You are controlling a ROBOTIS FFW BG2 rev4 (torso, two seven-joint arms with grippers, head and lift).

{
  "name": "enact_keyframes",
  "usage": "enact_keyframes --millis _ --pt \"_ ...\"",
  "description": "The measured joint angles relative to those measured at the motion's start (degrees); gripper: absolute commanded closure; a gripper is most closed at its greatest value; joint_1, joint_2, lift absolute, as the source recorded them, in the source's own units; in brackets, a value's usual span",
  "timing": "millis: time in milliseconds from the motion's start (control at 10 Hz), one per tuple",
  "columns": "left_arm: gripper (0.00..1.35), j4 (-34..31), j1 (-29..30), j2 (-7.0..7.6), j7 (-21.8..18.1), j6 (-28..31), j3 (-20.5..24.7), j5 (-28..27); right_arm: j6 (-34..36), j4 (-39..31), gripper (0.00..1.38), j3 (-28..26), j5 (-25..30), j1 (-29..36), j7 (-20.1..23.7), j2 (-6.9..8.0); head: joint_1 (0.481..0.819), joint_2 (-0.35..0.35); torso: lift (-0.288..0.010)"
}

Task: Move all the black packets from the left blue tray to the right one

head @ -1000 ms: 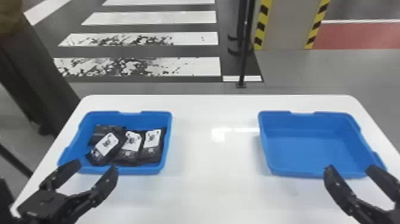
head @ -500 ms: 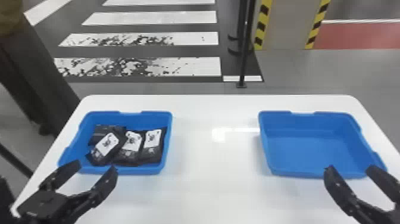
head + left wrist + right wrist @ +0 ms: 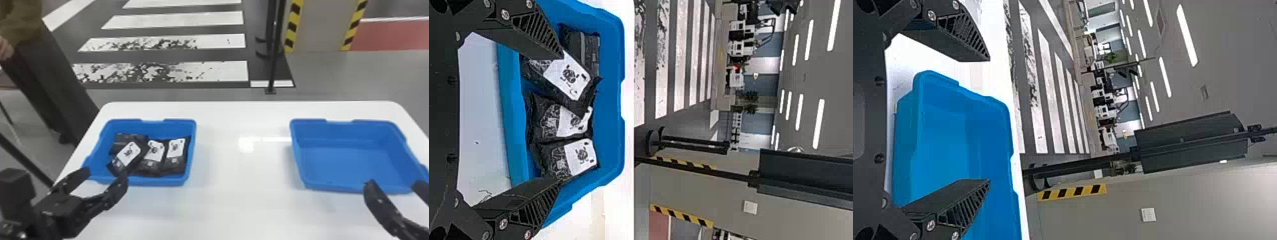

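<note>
Needs to go forward and slightly right with nearer left claw [image 3: 103, 174], spread wide and empty at near edge of left blue tray [image 3: 156, 182], toward slanted packet [image 3: 128, 154] inside, lying lengthwise near-left to far-right.

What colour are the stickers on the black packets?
The stickers are white with black marks. They show best in the left wrist view.

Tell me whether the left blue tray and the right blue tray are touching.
Apart. In the head view, a broad stretch of white tabletop separates left blue tray from right blue tray.
</note>
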Motion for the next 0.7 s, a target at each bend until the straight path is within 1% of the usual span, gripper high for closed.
enact_keyframes --millis 300,500,700 --pt "0.16 5.68 -6.70 1.89 0.49 3.67 0.11 -0.93 0.00 0.12 0.16 0.08 0.00 0.00 0.00 0.01 0.695 0.141 -0.140" --pt "0.16 9.26 -11.53 2.38 0.67 6.70 0.62 -2.62 0.00 0.16 0.16 0.16 -0.01 -0.10 0.00 0.04 0.695 0.159 -0.140" --pt "0.16 13.83 -16.20 2.98 0.69 9.57 0.20 -4.22 0.00 0.36 0.16 0.49 -0.11 -0.26 0.00 0.05 0.695 0.174 -0.140"
